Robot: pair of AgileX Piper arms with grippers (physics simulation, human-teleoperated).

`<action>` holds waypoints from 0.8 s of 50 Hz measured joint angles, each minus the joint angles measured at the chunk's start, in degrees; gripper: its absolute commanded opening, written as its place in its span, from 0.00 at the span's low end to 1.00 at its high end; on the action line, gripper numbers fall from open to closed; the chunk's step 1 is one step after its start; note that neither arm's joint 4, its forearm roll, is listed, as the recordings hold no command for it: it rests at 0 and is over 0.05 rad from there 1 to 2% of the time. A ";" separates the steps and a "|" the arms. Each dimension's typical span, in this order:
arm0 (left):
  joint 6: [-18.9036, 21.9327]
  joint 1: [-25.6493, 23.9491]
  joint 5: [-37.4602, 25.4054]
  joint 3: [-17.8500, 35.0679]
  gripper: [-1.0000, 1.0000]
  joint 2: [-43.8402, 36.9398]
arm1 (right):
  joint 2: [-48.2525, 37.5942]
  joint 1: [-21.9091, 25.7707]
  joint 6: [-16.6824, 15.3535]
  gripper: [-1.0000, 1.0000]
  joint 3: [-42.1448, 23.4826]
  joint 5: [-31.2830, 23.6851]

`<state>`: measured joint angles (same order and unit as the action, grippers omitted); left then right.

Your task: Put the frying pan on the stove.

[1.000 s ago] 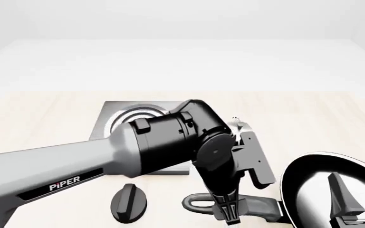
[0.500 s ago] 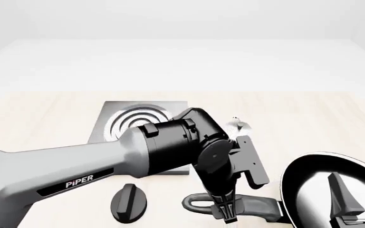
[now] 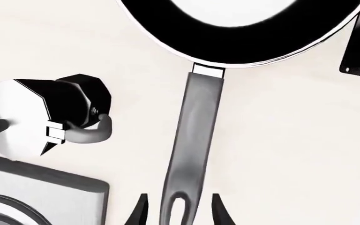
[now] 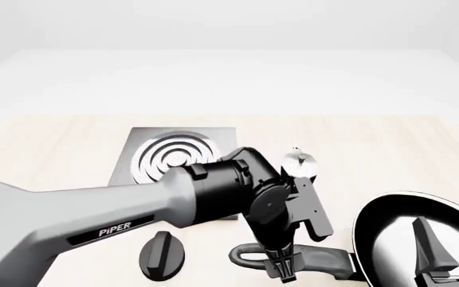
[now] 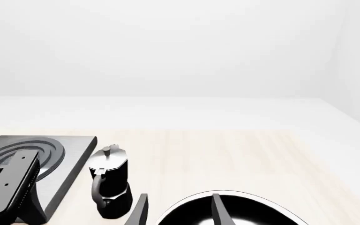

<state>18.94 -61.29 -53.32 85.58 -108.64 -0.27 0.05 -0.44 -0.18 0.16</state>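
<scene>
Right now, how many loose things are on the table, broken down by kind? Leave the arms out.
Frying pan: 1
Stove: 1
Moka pot: 1
Knob: 1
Total: 4

Flat, bright, even light fills these sharp rendered views without blur or edge distortion, casting almost no shadows on the pale table [image 4: 389, 149], while broad white glare washes the glossy inside of the frying pan [image 4: 409, 239] and softer sheen streaks its handle [image 3: 192, 136].
</scene>
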 measured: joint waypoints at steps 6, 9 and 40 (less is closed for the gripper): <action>-0.18 0.01 1.01 -0.54 1.00 -0.54 | 0.00 0.00 0.00 1.00 0.00 0.00; -0.37 -0.08 1.61 -1.02 1.00 -0.67 | 0.00 0.00 0.00 1.00 0.00 0.00; -1.10 -0.07 6.42 -3.41 1.00 -3.36 | 0.00 0.00 0.00 1.00 0.00 0.00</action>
<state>17.84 -61.37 -46.91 82.17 -112.00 -0.27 0.05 -0.44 -0.18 0.16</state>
